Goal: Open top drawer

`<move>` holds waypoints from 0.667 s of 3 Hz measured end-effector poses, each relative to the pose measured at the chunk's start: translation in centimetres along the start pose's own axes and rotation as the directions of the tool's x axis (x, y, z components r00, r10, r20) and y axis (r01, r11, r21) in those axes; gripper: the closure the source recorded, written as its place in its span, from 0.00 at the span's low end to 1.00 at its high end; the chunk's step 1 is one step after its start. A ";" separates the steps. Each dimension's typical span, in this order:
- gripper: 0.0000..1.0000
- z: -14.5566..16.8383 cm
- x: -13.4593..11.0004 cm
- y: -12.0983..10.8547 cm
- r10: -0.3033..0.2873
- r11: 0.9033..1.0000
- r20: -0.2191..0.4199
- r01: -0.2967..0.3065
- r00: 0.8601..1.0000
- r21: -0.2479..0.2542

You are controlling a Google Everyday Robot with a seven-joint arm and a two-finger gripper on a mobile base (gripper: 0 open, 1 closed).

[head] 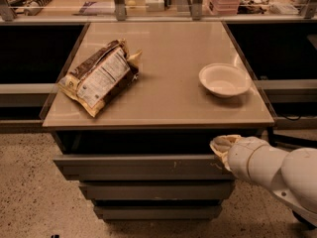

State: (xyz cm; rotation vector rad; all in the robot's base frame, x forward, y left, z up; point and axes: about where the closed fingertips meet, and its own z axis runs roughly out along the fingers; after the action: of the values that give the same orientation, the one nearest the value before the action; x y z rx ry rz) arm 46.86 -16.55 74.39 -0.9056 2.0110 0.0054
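Note:
The top drawer [138, 166] is the widest grey drawer, just under the tabletop, with small pale scratches right of centre. It stands pulled out a little, with a dark gap above its front. My gripper [221, 147] is at the drawer's top right corner, at the upper edge of the front. The white arm [277, 170] reaches in from the lower right and covers the drawer's right end.
Two narrower grey drawers [156, 191] sit below. On the tan tabletop [168, 98] lie a brown snack bag [99, 76] at left and a white bowl [224, 80] at right. Dark shelves flank the cabinet; speckled floor [29, 192] lies in front.

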 end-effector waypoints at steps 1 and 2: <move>1.00 3.7 2.2 -0.9 0.062 0.998 -0.015 -0.062 0.998 0.016; 1.00 3.7 2.1 -1.1 0.057 0.998 -0.022 -0.056 0.998 0.029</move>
State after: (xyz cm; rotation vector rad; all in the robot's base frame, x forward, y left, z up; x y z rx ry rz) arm 49.57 -17.38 70.96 -0.8343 2.0520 -0.0013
